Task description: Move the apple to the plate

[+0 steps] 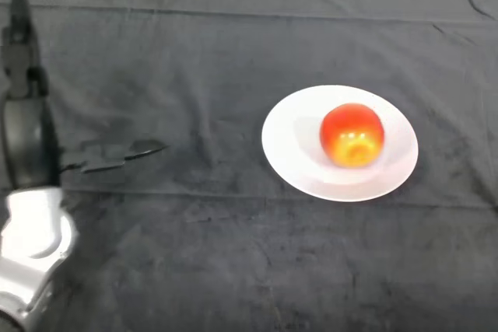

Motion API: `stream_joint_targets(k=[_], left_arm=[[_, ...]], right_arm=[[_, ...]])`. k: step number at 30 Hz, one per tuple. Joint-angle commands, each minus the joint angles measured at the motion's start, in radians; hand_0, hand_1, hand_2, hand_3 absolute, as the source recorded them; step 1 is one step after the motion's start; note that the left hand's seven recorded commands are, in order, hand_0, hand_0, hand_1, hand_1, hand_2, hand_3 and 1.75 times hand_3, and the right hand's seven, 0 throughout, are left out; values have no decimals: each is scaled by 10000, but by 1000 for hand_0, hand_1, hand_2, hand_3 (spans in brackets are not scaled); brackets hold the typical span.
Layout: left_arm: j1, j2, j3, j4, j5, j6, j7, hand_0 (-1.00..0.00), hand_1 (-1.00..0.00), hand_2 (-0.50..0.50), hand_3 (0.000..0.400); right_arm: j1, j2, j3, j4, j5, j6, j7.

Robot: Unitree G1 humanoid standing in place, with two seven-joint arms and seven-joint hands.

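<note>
Left black hand [27, 106], fingers straight and holding nothing, moves above the table far left of the round white plate [288, 149]; the red-yellow apple [352, 134] already sits on that plate, well apart.

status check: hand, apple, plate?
Left hand open, empty, far left of the cloth, well clear of the plate. Apple sits on the white plate, slightly right of centre. Nothing in the way.

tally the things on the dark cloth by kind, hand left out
red and yellow apple: 1, sitting on the plate
round white plate: 1
total: 2
</note>
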Motion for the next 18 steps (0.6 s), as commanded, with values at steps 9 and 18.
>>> stream_joint_targets(k=[9,18], left_arm=[[964,909,1575,505,108,-600,-285,0,0,0,0],[1157,899,2600,1794,259,-1118,-372,0,0,0,0]], right_arm=[[-239,-166,-152,137,-15,38,-40],[-238,-166,-153,136,-14,42,-43]])
